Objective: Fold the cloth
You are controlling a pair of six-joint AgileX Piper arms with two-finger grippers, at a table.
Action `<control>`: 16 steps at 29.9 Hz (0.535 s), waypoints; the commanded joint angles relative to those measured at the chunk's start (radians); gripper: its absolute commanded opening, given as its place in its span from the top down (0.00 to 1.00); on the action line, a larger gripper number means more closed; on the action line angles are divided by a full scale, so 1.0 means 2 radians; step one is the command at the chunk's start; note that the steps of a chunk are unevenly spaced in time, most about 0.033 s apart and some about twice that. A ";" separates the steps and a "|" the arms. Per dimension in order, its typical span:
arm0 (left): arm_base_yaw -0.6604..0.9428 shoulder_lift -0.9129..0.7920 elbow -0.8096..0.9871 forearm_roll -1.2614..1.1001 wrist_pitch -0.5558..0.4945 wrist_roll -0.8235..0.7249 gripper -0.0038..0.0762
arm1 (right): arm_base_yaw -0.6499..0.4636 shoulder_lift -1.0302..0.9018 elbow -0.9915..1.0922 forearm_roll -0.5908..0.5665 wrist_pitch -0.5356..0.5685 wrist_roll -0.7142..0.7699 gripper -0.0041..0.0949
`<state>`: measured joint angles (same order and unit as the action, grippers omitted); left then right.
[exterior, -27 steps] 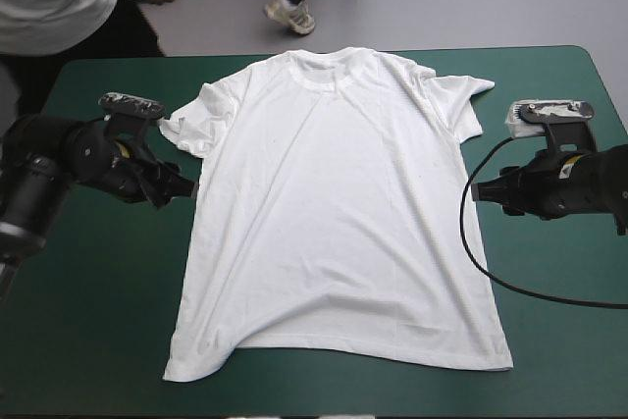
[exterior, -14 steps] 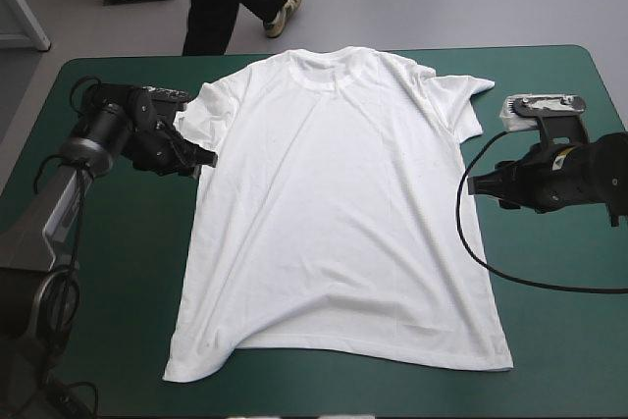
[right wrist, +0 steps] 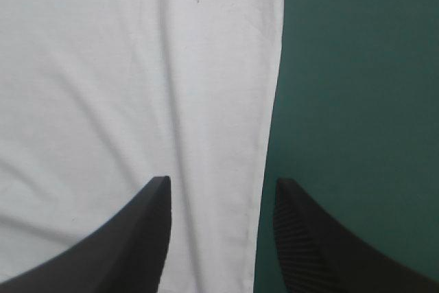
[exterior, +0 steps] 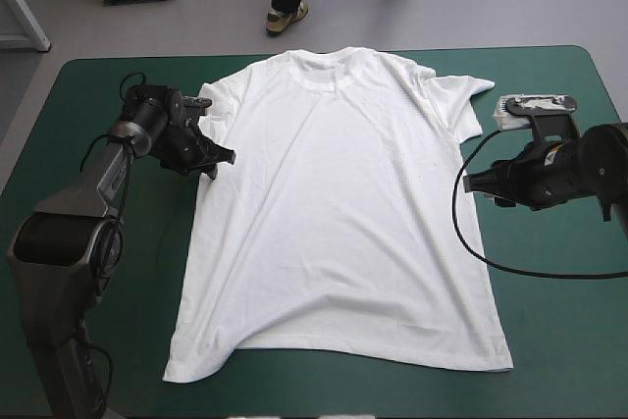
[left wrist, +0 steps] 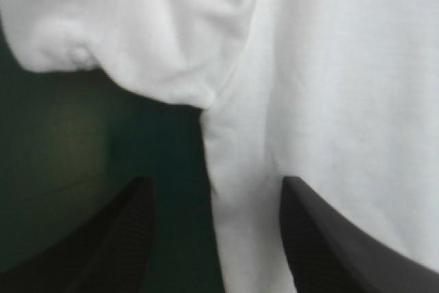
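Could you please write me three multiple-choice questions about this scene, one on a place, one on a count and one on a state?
1. Where does the left gripper stand?
A. at the T-shirt's side edge, just below a sleeve
B. over the collar
C. at the bottom hem

2. How many grippers have their fingers open?
A. none
B. one
C. two

3. How does the T-shirt lie on the teal-green cover?
A. in a crumpled heap
B. spread flat
C. folded into a bundle

Answers:
1 A: its wrist view shows the shirt's side edge between its fingers, with the sleeve just ahead.
2 C: the fingers stand apart in the wrist views of both the left gripper and the right gripper.
3 B: the high view shows the whole shirt laid out, with both sleeves showing.
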<state>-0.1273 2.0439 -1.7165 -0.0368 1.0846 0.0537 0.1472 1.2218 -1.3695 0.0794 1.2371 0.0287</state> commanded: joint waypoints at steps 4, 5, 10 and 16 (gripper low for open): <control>0.000 0.000 -0.017 -0.023 -0.003 -0.011 0.47 | -0.003 -0.008 -0.016 -0.016 -0.017 -0.002 0.52; 0.000 0.002 -0.017 -0.025 -0.003 -0.011 0.49 | -0.003 -0.008 -0.016 -0.017 -0.017 -0.002 0.52; -0.001 0.002 -0.017 -0.038 -0.005 -0.007 0.96 | -0.003 -0.008 -0.016 -0.022 -0.017 -0.002 0.56; -0.001 0.002 -0.017 -0.040 -0.005 -0.005 0.96 | -0.003 -0.005 -0.016 -0.022 -0.035 0.000 0.56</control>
<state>-0.1262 2.0819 -1.7329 -0.0921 1.0815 0.0460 0.1472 1.2229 -1.3695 0.0437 1.2306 0.0287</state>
